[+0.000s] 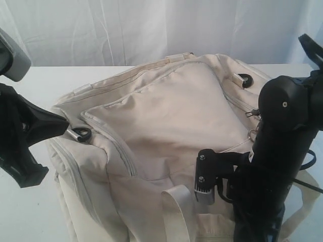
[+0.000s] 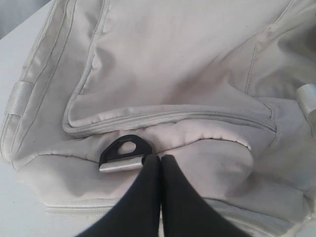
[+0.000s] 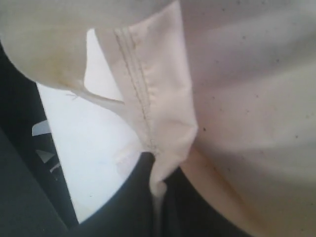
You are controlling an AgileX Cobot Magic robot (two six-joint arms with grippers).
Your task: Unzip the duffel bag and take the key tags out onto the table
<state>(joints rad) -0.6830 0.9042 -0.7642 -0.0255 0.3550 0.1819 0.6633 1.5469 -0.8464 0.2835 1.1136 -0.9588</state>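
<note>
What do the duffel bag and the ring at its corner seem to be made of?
Duffel bag: woven fabric, matte cream, probably canvas or nylon; it creases softly and shows stitched seams. Ring: hard and black, plastic or coated metal, held by a shiny silvery strip.

A pale white curtain (image 1: pixel 151 25) is hanging across the whole back of the scene in the exterior view, falling in soft vertical folds. In the right wrist view a dark, shadowed surface (image 3: pixel 22 108) is showing, with a few small pale grey marks (image 3: pixel 42 128) lying on it. In the left wrist view a blurred grey patch (image 2: pixel 15 12) is sitting in one corner, too vague to identify.
</note>
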